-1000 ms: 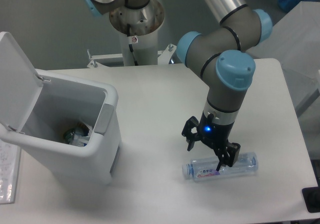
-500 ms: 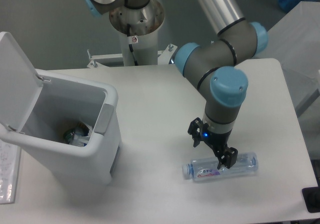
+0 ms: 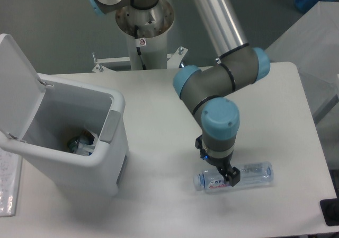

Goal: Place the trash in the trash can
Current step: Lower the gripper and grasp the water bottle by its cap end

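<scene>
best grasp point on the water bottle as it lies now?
Probably mid-body, from above. The bottle lies flat on the table, long axis left-right, cap at the left. Fingers should straddle its narrow width, front and back, near the label. The hand is already low over that part; whether it has closed isn't clear.

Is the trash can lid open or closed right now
Open. The white lid is flipped up behind the trash can, and the wrapper shows inside.

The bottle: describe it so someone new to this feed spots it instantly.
Start at the tall white plastic trash can with its lid flipped open, on the white table. Look right, to the near edge under the arm's gripper. There a clear plastic water bottle with a blue-and-red label lies on its side, the only loose item.
</scene>
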`<state>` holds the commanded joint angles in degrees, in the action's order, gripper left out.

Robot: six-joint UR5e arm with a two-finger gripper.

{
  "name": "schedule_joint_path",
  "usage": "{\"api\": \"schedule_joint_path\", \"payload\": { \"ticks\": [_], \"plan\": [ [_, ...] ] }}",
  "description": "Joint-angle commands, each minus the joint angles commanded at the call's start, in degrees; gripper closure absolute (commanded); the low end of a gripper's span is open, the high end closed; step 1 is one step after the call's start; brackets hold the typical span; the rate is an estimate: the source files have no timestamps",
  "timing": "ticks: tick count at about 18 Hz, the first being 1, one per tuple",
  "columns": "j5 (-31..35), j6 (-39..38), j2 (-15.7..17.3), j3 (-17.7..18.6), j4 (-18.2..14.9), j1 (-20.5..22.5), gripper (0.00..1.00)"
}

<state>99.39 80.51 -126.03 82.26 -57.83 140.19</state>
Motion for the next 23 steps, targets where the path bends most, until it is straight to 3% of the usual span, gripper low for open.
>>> {"api": "schedule_joint_path", "payload": {
  "ticks": [5, 12, 14, 15, 16, 20, 23],
  "plan": [
    [1.33, -0.44, -1.58, 0.00, 2.46, -1.23, 0.00],
    [5.37, -1.14, -3.43, 0.09, 2.72, -2.64, 0.00],
    [5.37, -1.84, -3.87, 0.09, 4.73, -2.90, 0.00],
    [5.46, -1.93, -4.31, 0.09, 6.05, -2.99, 0.04],
    [5.46, -2.02, -4.40, 0.00, 6.41, -3.16, 0.15],
    [5.46, -2.37, -4.31, 0.00, 6.42, -3.25, 0.41],
    [5.46, -2.81, -4.22, -0.17, 6.42, -3.25, 0.49]
  ]
}}
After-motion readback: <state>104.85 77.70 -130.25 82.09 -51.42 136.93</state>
